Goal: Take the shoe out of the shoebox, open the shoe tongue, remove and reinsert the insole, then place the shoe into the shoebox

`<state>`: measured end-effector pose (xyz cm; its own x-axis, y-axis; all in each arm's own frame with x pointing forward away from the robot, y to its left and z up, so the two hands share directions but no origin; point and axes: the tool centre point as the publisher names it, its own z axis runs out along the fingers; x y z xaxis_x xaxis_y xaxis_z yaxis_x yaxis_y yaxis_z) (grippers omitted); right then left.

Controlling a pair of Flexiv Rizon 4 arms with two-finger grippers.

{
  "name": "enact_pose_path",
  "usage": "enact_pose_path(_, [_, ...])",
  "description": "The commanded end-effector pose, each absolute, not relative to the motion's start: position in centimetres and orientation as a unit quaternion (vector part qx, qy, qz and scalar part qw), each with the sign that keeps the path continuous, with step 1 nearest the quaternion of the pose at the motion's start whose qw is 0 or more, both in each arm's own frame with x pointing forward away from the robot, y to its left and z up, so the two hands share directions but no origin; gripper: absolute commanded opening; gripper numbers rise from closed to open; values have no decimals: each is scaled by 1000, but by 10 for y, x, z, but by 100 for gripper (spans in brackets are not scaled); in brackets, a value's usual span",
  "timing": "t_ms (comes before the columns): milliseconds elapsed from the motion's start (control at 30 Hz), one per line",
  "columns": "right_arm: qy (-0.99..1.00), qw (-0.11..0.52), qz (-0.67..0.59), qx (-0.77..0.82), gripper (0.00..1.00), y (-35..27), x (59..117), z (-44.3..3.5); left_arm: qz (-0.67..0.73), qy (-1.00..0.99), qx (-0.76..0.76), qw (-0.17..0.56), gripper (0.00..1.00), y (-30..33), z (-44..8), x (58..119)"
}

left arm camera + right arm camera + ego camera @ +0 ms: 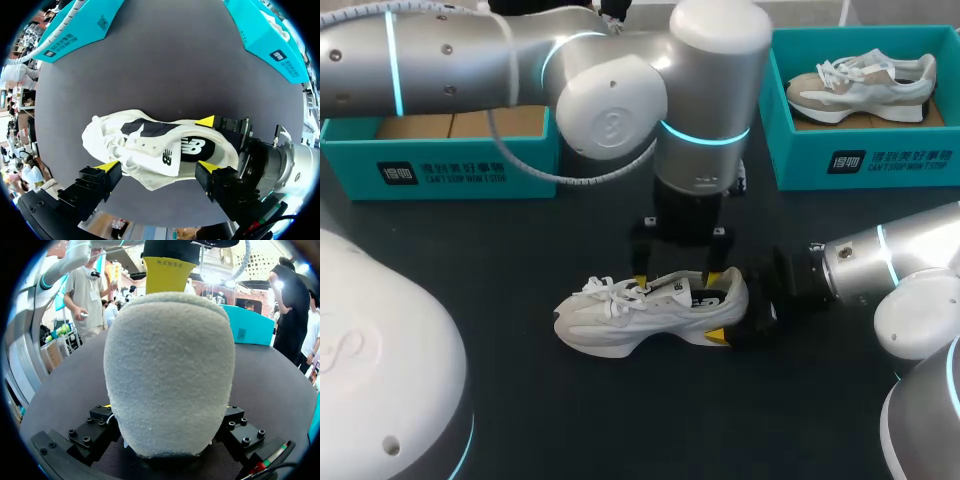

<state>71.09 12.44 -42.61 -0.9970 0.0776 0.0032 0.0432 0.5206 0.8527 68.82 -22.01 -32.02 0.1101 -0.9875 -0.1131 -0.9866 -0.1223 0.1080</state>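
The white shoe (645, 318) stands on its sole at the middle of the dark table (570, 430). Its long axis runs across the table, toe toward my left, heel toward my right. The right gripper (728, 308) comes in level from the right and is clamped on the heel, a yellow tip on each side. Its own wrist view shows only the heel's fuzzy grey back between its fingers. The left gripper (676, 281) hangs over the shoe's opening, fingers spread wide along the shoe, grasping nothing. The head view and the left wrist view show the tongue (167, 159) lying outward and the black inside (150, 129). At the far edge stand a teal shoebox (440, 165) on the left and a second teal shoebox (865, 160) on the right, which holds a beige shoe (860, 85).
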Motion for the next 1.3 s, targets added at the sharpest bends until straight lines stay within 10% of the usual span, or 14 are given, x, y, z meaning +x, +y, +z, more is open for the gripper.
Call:
enact_pose_path(33, [873, 19, 486, 36, 0, 128, 711, -433, -88, -662, 744, -1, 100, -222, -328, 689])
enact_pose_path(1233, [873, 19, 486, 36, 0, 128, 711, -433, -156, -652, 738, -75, 100, -191, -345, 682])
enact_pose_path(1300, [873, 19, 486, 36, 0, 128, 711, -433, -147, -653, 739, -75, 89, -190, -341, 680])
